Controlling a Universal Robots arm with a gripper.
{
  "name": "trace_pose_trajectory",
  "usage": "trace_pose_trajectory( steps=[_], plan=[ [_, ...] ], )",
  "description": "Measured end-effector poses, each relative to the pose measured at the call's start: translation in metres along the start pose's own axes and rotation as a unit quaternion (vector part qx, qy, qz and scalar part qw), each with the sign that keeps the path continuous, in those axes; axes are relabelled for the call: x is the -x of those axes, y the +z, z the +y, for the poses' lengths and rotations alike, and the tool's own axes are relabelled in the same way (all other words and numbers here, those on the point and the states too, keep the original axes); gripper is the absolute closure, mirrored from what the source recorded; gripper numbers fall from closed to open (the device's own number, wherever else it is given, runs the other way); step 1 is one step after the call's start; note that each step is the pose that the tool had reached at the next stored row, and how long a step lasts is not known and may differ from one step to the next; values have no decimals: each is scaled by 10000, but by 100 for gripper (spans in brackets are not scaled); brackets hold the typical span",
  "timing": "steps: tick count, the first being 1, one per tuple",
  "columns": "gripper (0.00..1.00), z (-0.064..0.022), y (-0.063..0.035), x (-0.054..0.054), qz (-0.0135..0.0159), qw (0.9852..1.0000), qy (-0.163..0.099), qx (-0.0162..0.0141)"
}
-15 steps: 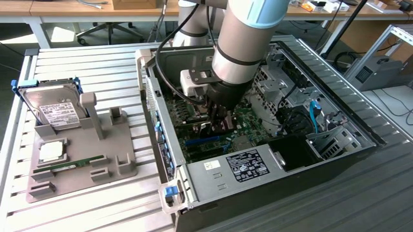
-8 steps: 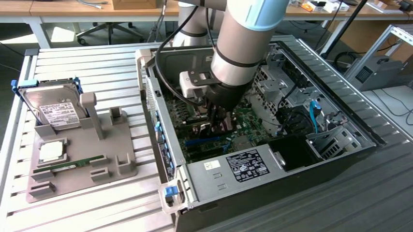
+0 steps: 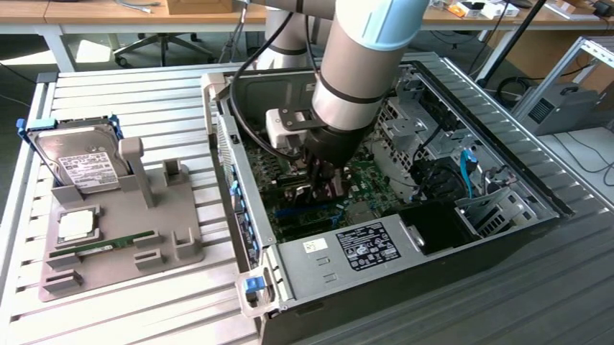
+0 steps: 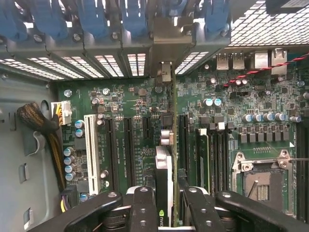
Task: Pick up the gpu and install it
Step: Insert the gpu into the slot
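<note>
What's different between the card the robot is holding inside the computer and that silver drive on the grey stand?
The gpu is clamped on edge in the gripper, inside the computer case above the motherboard; the hard drive leans in the grey stand outside it, untouched. The gpu looks thin and dark; the hard drive is thicker, silver, white-labelled. Both are flat rectangular computer parts.
</note>
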State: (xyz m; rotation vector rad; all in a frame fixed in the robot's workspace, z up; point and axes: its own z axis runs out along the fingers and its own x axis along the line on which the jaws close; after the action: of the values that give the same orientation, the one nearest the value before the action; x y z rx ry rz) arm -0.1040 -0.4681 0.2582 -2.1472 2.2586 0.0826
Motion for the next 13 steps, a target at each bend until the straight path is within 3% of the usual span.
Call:
trace_pose_trajectory(
  steps=[6, 13],
  plan=[
    [73, 0, 26, -2, 2, 10000, 2, 27],
    [73, -1, 26, -2, 2, 10000, 2, 28]
  ],
)
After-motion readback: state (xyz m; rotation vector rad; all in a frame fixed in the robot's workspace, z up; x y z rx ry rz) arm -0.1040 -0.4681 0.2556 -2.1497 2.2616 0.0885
